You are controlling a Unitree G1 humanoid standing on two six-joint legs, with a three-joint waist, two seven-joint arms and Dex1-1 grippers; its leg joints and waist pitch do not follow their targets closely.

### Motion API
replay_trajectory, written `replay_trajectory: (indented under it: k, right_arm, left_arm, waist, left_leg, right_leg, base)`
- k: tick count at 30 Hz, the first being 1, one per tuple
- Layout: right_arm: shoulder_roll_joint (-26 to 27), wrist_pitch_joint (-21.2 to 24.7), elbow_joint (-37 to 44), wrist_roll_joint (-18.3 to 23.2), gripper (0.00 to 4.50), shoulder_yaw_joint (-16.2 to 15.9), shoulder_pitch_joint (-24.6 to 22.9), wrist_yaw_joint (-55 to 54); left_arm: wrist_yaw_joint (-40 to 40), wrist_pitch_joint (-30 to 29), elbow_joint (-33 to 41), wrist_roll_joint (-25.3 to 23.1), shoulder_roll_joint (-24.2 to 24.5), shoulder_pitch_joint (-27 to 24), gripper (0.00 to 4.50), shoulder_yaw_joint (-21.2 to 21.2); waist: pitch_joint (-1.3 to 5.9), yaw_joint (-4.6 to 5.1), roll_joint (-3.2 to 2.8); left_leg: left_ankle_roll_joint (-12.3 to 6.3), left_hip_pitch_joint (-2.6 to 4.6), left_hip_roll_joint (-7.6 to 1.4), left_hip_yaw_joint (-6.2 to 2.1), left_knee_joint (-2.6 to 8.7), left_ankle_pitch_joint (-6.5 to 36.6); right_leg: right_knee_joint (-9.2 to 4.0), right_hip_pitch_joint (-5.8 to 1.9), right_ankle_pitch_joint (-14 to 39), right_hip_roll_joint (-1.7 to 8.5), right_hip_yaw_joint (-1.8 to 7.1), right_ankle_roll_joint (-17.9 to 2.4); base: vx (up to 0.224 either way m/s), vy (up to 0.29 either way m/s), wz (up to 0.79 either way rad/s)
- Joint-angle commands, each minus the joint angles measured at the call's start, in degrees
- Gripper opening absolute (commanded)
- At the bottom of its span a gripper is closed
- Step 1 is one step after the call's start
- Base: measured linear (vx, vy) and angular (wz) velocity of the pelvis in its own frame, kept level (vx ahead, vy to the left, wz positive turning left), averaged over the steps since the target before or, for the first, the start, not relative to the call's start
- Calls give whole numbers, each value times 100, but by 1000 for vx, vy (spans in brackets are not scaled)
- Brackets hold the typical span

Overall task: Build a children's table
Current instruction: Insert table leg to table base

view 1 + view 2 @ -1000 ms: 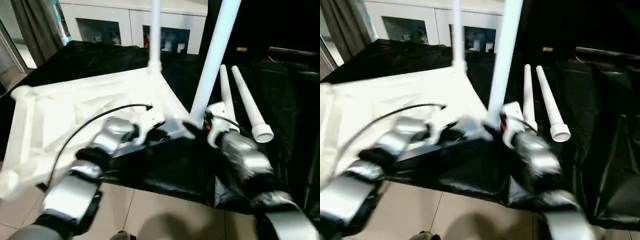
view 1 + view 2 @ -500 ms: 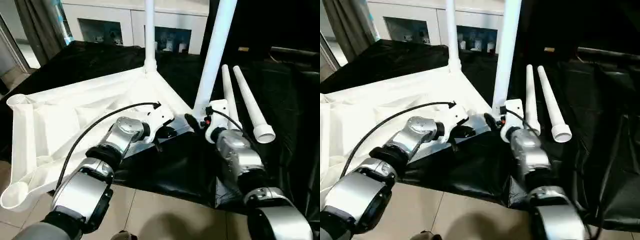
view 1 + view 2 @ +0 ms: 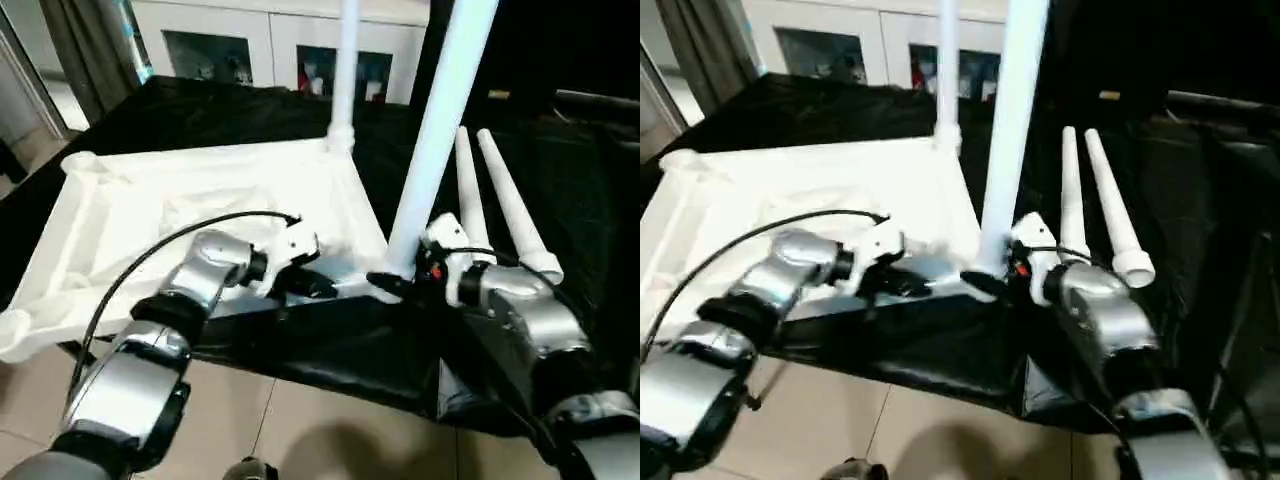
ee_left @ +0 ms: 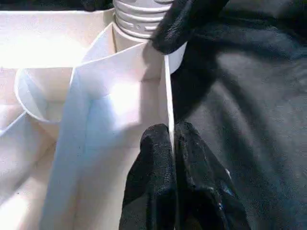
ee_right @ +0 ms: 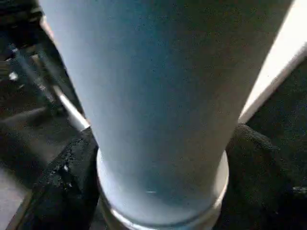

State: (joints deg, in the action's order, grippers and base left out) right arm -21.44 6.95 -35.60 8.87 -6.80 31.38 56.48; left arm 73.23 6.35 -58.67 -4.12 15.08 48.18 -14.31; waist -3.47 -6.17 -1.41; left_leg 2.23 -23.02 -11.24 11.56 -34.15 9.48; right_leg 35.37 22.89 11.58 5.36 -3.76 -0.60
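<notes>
Main risk noted: the near leg (image 3: 440, 120) is gripped low, right at its base collar, by the right gripper (image 3: 392, 284), whose fingers (image 5: 62, 187) are seen on either side of the tube in the right wrist view, spread about as wide as the tube and closed on it. If the leg is not fully seated in its corner socket, a sideways push or a turn from so low a hold could tilt the long tube, and it could bind or pop out. A second risk is judged at the left gripper (image 3: 312, 285): its jaws are shut on the thin side wall of the tabletop (image 3: 200, 200), as shown in the left wrist view, where the fingers (image 4: 158, 158) pinch the wall's edge. A slip off that edge would let the tabletop slide on the black cloth (image 3: 330, 350) while the leg is worked, and the near corner overhangs the cloth's front edge, so a drop to the floor (image 3: 300, 430) cannot be ruled out. Appearance recorded: white plastic tabletop lying upside down on the cloth, ribbed underside up, round open sockets at the two left corners. A far leg (image 3: 346, 60) stands upright in the far right corner; the near leg stands at the near right corner, slightly tilted. Two spare legs (image 3: 505, 205) lie side by side on the cloth just right of the tabletop.
</notes>
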Motion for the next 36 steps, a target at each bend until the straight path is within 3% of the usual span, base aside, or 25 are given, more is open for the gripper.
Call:
replay_trajectory:
  k: [1,11,14,16,18,21,24,28,31,36]
  right_arm:
    - [-133,82,125,-26,376,47,-14,106]
    - [22,277,320,93,294,33,-150,25]
    - [269,228,61,-89,279,187,-120,-745]
    - [487,271,-183,-189,278,349,-53,-1498]
    - [907,468,-662,-187,277,741,131,-2943]
    - [1155,479,-958,-180,276,884,253,-3657]
    - [1495,454,-1297,-203,276,887,427,-4188]
    - [1694,82,-1391,-387,276,754,536,-4289]
    - [1699,-115,-1348,-295,345,840,580,-4176]
    - [1517,-181,-1209,-230,387,786,592,-3602]
  left_arm:
    - [476,138,154,98,-20,-18,0,-31]
    - [447,102,237,167,6,-41,0,21]
    - [-54,142,128,108,-100,34,0,121]
    - [-480,118,29,56,-195,103,0,183]
    - [-1243,14,-145,-3,-433,252,0,278]
    - [-1686,-32,-216,-21,-650,337,0,318]
    - [-2306,-94,-321,-86,-979,459,0,327]
    - [-2461,-49,-346,-92,-1177,519,0,300]
    - [-2396,1,-354,-106,-1130,522,0,296]
    - [-2122,132,-365,-104,-945,464,0,281]
  waist:
    - [463,5,2]
    - [471,-25,11]
    - [474,-18,4]
    - [467,13,6]
    - [459,92,12]
    - [449,140,-5]
    - [446,145,-7]
    - [459,126,1]
    - [459,123,2]
    - [474,118,2]
  left_leg:
    - [-476,180,-242,-101,353,958]
    - [-429,183,-241,-103,350,859]
    - [-405,185,-242,-107,353,843]
    - [-300,189,-236,-107,367,954]
    - [-134,204,-222,-122,391,1067]
    - [-42,217,-208,-110,393,1142]
    - [-6,215,-201,-115,401,1123]
    - [-144,186,-193,-115,382,988]
    - [-222,185,-188,-113,378,970]
    - [-357,169,-188,-112,356,862]
  right_leg:
    - [-320,-301,-156,349,211,-1699]
    - [-304,-294,-220,347,214,-1666]
    - [-302,-283,-176,351,211,-1667]
    - [-324,-280,30,350,213,-1630]
    - [-347,-267,267,356,220,-1598]
    - [-373,-252,379,344,242,-1526]
    - [-382,-253,382,344,244,-1470]
    - [-363,-282,105,351,239,-1434]
    - [-364,-291,82,346,235,-1437]
    - [-331,-316,-143,336,225,-1490]
  base:
    - [0,0,0]
    - [0,0,0]
    - [0,0,0]
    - [0,0,0]
    - [0,0,0]
    - [0,0,0]
    - [0,0,0]
    - [0,0,0]
    - [0,0,0]
    - [0,0,0]
